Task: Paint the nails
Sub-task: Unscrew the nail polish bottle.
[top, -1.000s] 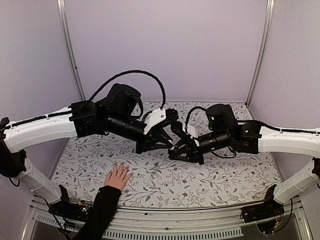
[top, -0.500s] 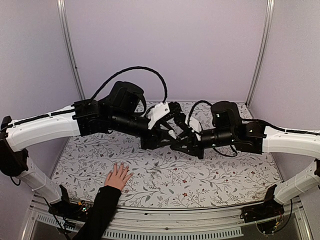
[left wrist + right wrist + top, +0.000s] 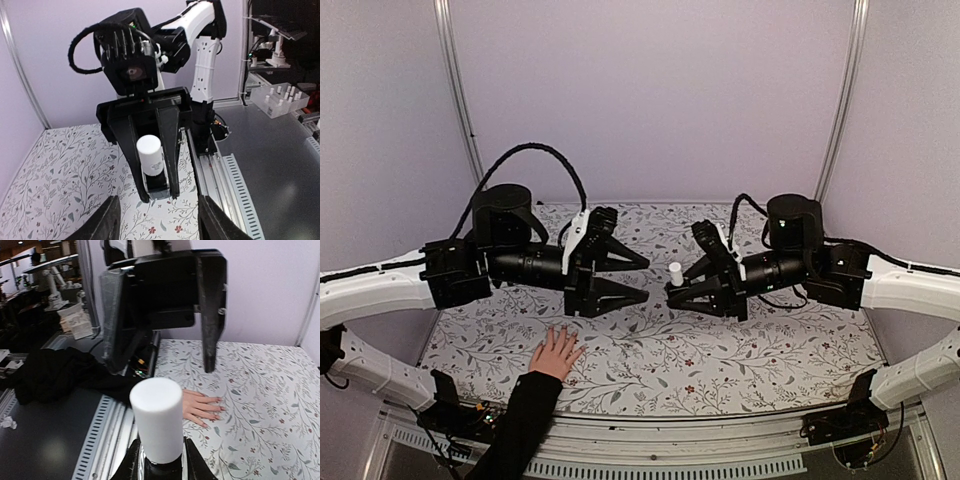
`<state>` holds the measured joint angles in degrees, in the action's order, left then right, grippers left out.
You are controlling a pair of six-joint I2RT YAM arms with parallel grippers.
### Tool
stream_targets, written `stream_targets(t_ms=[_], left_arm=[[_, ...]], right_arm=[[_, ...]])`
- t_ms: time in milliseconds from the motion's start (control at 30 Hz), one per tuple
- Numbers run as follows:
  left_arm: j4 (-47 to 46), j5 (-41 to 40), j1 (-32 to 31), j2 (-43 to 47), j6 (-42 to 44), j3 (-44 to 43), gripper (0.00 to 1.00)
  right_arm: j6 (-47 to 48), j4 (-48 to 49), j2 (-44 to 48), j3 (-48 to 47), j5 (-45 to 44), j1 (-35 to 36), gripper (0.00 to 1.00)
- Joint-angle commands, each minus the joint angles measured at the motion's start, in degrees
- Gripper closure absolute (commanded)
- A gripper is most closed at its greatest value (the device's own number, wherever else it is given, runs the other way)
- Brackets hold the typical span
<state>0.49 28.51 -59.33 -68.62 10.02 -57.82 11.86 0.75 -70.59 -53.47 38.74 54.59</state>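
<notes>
While the top camera looks down, left gripper [image 3: 647, 281]: jaws open, empty, above the worktop [image 3: 770, 350].
Right gripper [image 3: 671, 293]: jaws closed on a white-capped bottle [image 3: 676, 272].
Hand [image 3: 556, 353]: flat on the worktop, near front edge, left side.
Left wrist view: bottle straight ahead, apart from own open jaws.
Right wrist view: nails [image 3: 219, 408] on the spread hand, behind the bottle; polish not clear.

A: What covers the arm links?
B: White shells on the left arm [image 3: 380, 285] and the right arm [image 3: 910, 285], joined by black cylindrical joint housings.
A: And the wiring?
B: A black sleeved cable [image 3: 71, 52] loops over each wrist.
A: The ends?
B: The left claw [image 3: 642, 281] and the right claw [image 3: 672, 295] have black, angular fingers with small screws [image 3: 218, 311] in the edges. A finned black camera block [image 3: 127, 50] sits behind.
</notes>
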Motion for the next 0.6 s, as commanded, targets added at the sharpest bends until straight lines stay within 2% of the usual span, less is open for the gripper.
stream_targets(t_ms=[0, 167, 567], left_arm=[[-13.2, 11.87, 0.52, -1.19, -0.79, 0.99, 0.47], [-20.91, 17.84, -0.47, -4.12, -4.15, 0.25, 0.52], [-17.61, 19.66, -2.53, -9.31, -3.62, -4.7, 0.7]], right_arm=[[1.57, -0.72, -0.78, -3.88, 16.92, 0.07, 1.0], [2.76, -3.13, -1.75, -5.41, 20.09, 0.92, 1.0], [3.8, -5.38, -3.86, -7.26, 21.29, 2.1, 1.0]])
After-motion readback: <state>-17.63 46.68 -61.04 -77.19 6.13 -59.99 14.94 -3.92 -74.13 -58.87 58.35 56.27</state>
